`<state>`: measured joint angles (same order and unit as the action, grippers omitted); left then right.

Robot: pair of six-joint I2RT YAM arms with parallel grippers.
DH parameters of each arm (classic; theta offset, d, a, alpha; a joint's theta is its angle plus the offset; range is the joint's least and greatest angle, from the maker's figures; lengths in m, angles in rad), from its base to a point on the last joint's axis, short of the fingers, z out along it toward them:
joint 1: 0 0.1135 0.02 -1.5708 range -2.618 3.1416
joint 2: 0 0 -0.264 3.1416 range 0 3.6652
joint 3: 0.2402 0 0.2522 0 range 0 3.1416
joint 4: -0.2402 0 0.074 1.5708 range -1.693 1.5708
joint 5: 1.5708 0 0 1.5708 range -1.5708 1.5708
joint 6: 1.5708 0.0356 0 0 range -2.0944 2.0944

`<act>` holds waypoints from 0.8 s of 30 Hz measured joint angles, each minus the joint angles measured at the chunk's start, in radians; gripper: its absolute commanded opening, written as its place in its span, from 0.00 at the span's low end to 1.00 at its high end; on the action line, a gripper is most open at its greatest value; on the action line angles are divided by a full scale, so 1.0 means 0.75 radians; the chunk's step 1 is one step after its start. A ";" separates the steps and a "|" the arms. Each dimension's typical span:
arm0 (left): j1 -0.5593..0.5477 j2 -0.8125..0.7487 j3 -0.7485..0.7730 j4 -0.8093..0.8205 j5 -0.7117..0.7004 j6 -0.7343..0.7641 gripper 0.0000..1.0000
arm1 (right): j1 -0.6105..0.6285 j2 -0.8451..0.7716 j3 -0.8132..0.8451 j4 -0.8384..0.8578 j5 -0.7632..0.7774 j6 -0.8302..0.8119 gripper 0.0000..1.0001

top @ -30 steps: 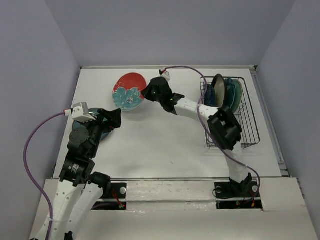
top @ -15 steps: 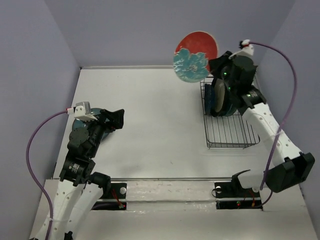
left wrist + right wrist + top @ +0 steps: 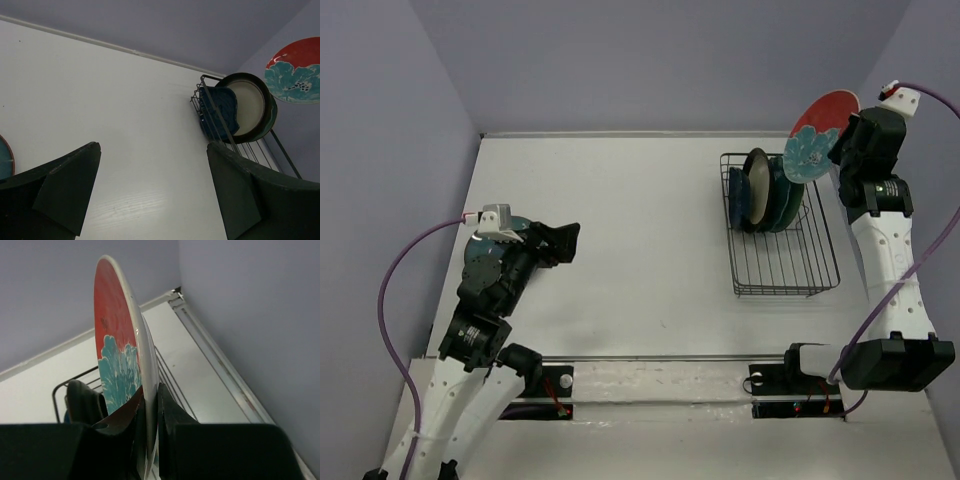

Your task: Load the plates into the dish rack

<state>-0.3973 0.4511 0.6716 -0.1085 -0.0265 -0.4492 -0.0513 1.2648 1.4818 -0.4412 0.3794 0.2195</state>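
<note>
My right gripper [image 3: 841, 150] is shut on the rim of the red plate with the teal flower [image 3: 819, 136] and holds it upright in the air, above the far right corner of the black wire dish rack [image 3: 784, 268]. In the right wrist view the plate [image 3: 116, 345] stands edge-on between my fingers [image 3: 151, 407]. Several plates stand at the rack's far end: a dark-blue leaf-shaped one [image 3: 740, 196], a cream one with a brown rim [image 3: 757, 178] and teal ones [image 3: 786, 190]. My left gripper [image 3: 567, 239] is open and empty over the table's left side, beside a teal plate [image 3: 476, 268] partly hidden under the arm.
The near half of the rack holds no plates. The left wrist view shows the rack [image 3: 206, 102], the held red plate [image 3: 294, 72] and a sliver of the teal plate [image 3: 4, 157] at the left edge. Grey walls close three sides.
My right arm has swung the red plate from the table's far middle up and right to above the rack. My left gripper has shifted slightly right.
</note>
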 measured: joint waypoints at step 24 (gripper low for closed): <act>-0.091 0.021 0.000 0.001 0.000 0.002 0.98 | -0.157 0.064 -0.287 0.121 0.006 -0.201 0.07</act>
<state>-0.4656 0.4671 0.6716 -0.1081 -0.0265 -0.4480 -0.1688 1.3125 1.2663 -0.3508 0.3836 0.0685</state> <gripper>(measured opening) 0.985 0.143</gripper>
